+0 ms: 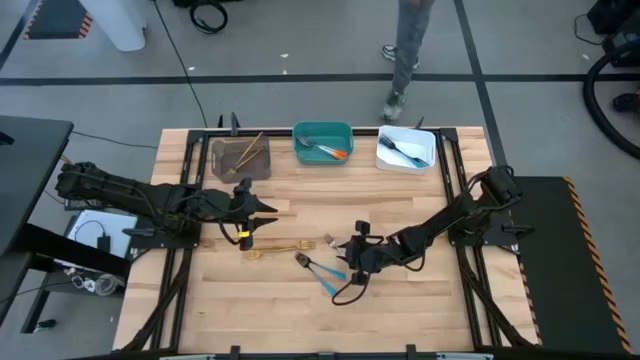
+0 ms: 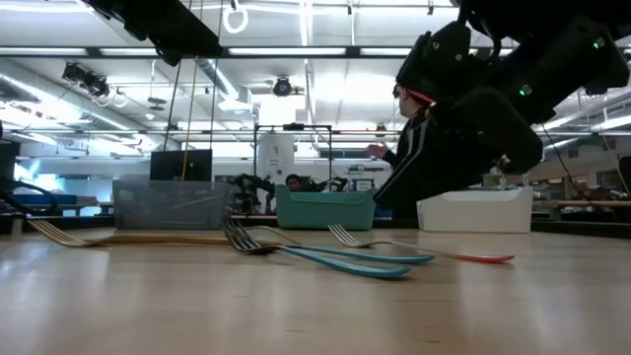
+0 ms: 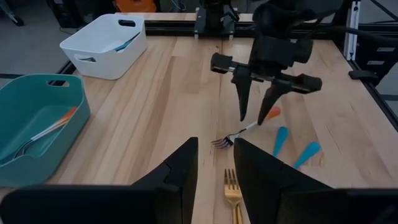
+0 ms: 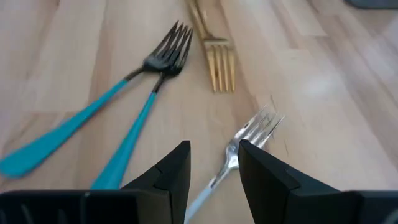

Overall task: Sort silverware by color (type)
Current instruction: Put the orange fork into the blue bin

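An orange-handled silver fork [image 4: 260,127] lies flat on the table, and it also shows in the left wrist view [image 3: 245,129]. My right gripper [image 4: 214,165] is open just above it, one finger on each side of its neck; I see no touch. Two blue-handled dark forks [image 4: 134,102] lie crossed beside it. A gold fork [image 1: 275,250] lies flat toward the left, with its tines showing in the right wrist view [image 4: 219,65]. My left gripper [image 3: 214,171] is open and empty above the table, near the gold fork's tines [image 3: 231,185].
A grey bin [image 1: 240,158] with gold pieces, a teal bin [image 1: 322,142] with orange-handled pieces and a white bin [image 1: 405,150] with a fork stand along the far edge. A person [image 1: 405,60] stands beyond the table. Bare wood lies near the front edge.
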Robot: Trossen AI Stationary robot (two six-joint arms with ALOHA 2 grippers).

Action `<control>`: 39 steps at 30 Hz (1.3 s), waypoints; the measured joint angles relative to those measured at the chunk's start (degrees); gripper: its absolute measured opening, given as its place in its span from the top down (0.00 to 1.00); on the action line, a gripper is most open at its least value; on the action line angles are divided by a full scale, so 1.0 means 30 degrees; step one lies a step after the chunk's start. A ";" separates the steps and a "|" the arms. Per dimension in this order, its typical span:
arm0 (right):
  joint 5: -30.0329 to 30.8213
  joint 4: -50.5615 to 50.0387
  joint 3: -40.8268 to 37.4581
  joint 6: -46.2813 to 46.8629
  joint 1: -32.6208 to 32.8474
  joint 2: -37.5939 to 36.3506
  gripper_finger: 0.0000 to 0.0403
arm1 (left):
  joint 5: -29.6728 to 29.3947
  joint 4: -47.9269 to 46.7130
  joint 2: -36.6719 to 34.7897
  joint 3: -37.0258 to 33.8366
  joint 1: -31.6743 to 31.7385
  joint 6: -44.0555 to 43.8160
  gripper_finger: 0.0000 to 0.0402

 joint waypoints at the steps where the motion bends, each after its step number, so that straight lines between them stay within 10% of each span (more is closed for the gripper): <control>1: 0.0270 0.0131 0.0011 0.0280 0.0032 0.0093 0.65 | -0.0001 0.0014 0.0000 0.0000 0.0001 0.0002 0.72; 39: 0.4159 -0.7584 -0.0029 0.4146 0.0981 -0.3305 0.65 | 0.6191 0.4167 0.9841 0.1796 0.1923 0.1055 0.72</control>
